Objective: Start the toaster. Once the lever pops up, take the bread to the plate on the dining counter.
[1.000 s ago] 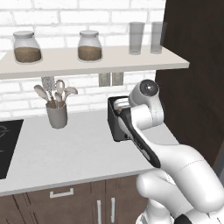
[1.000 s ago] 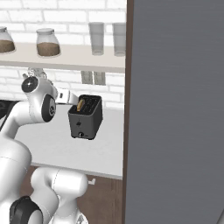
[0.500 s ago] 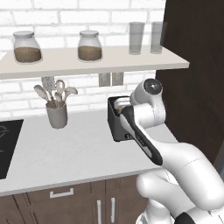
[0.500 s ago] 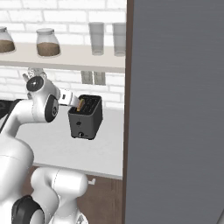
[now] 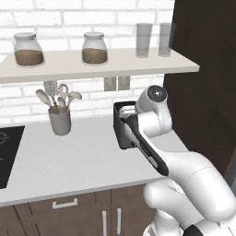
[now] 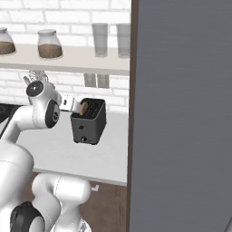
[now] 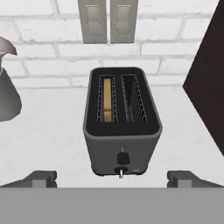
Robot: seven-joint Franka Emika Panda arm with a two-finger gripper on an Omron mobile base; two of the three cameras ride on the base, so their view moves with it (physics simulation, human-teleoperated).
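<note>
Over the last second the arm has been swung closer above the toaster (image 7: 122,127), which stands on the grey worktop (image 5: 69,161) by the wall. The bread (image 7: 107,99) is seated in the left slot, and the lever (image 7: 123,156) is judged not yet pressed. The gripper (image 7: 112,178) is held with its fingers wide apart and empty, just short of the toaster's front.

The toaster (image 7: 122,127) stands upright at the centre of the hand view, a dark grey box with two slots on top and a small lever and knob low on its near face. The bread (image 7: 107,100), golden-brown, sits down in the left slot; the right slot shows bare wire.
</note>
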